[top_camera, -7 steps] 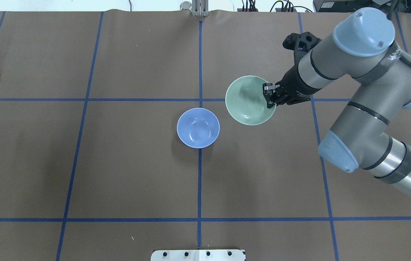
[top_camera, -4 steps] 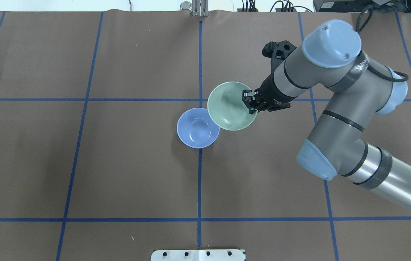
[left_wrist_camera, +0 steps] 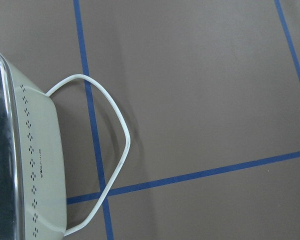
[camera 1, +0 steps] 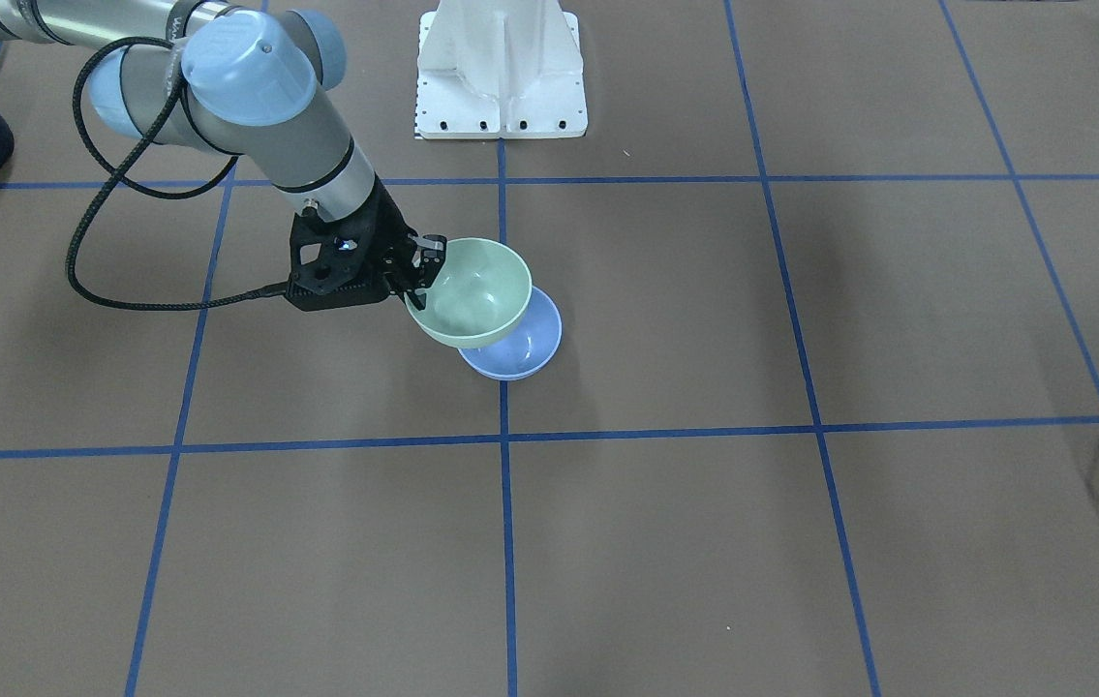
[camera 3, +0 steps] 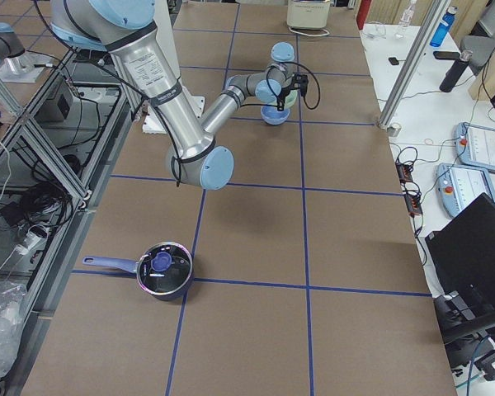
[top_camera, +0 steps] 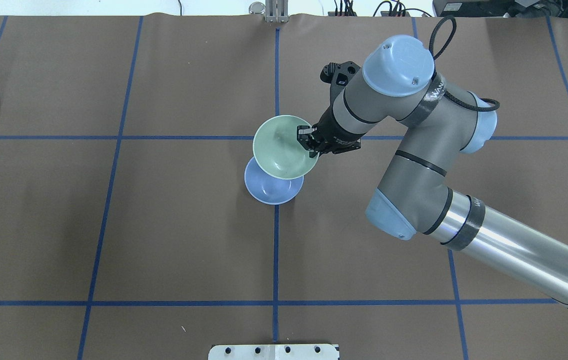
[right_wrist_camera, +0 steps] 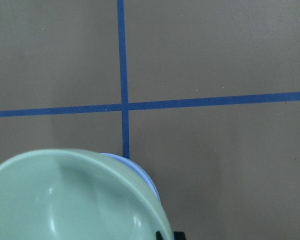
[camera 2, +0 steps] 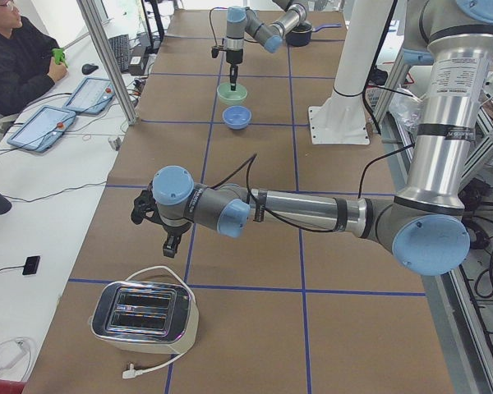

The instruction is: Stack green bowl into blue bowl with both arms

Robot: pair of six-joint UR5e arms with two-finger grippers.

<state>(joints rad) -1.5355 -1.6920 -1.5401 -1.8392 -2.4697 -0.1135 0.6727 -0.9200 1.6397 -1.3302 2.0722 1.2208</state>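
Observation:
My right gripper (top_camera: 308, 142) is shut on the rim of the mint-green bowl (top_camera: 281, 150) and holds it tilted in the air. The green bowl hangs over the far part of the periwinkle-blue bowl (top_camera: 271, 192), which sits on the table at the centre line. In the front-facing view the green bowl (camera 1: 472, 290) covers the upper-left part of the blue bowl (camera 1: 522, 353). The right wrist view shows the green bowl (right_wrist_camera: 65, 200) with a sliver of blue rim (right_wrist_camera: 146, 176) beyond it. My left gripper (camera 2: 171, 245) hovers by the toaster, far from the bowls; I cannot tell whether it is open or shut.
A toaster (camera 2: 144, 312) with a white cord (left_wrist_camera: 115, 135) stands at the table's left end. A dark pot (camera 3: 163, 271) sits at the right end. The white pedestal (camera 1: 501, 68) stands at the robot's side of the table.
My right arm has carried the green bowl leftward from beside the blue bowl to over it. The blue bowl has not moved.

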